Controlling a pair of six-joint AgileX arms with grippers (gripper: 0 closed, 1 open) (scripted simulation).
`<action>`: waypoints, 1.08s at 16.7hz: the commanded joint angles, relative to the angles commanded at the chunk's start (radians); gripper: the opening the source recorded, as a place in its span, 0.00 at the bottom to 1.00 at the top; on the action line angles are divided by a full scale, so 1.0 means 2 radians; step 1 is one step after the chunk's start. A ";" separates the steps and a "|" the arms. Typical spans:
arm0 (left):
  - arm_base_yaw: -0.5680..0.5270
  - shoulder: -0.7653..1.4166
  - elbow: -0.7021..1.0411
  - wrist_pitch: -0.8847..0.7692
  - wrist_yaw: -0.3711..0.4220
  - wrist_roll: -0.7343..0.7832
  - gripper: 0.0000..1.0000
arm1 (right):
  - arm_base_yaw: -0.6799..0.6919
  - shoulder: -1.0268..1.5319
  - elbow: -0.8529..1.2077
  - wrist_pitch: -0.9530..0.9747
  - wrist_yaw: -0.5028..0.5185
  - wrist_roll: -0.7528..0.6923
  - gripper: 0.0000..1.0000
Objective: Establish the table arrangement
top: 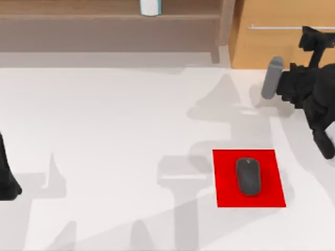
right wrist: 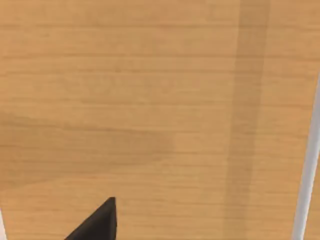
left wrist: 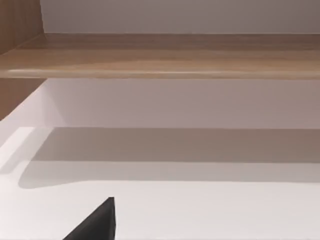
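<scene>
One red mat [top: 249, 178] lies on the right half of the table [top: 104, 136], and a dark grey computer mouse [top: 247, 176] sits on it, lengthwise toward the shelf. You have a light wooden shelf unit [top: 104, 26] along the far edge, a white container [top: 149, 7] on its shelf, and a wooden drawer front [top: 272, 44] with a thin metal handle [top: 275, 27] at the far right. Your right gripper [top: 314, 39] hangs just before that drawer front; I cannot tell whether its claw is open or closed. Your left arm [top: 6, 178] is parked at the left edge. The tabletop is broad, plain white and matte, crossed by soft shadows.
</scene>
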 joint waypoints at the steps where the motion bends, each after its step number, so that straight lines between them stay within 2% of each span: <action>1: 0.000 0.000 0.000 0.000 0.000 0.000 1.00 | 0.005 -0.001 0.001 0.002 0.003 0.005 1.00; 4: 0.000 0.000 0.000 0.000 0.000 0.000 1.00 | 0.052 0.000 0.010 0.007 0.030 0.051 1.00; 7: 0.000 0.000 0.000 0.000 0.000 0.000 1.00 | 0.127 0.002 0.043 -0.003 0.071 0.138 1.00; 13: 0.000 0.000 0.000 0.000 0.000 0.000 1.00 | 0.256 0.028 0.200 -0.098 0.161 0.385 1.00; 18: 0.000 0.000 0.000 0.000 0.000 0.000 1.00 | 0.303 0.058 0.365 -0.228 0.226 0.600 1.00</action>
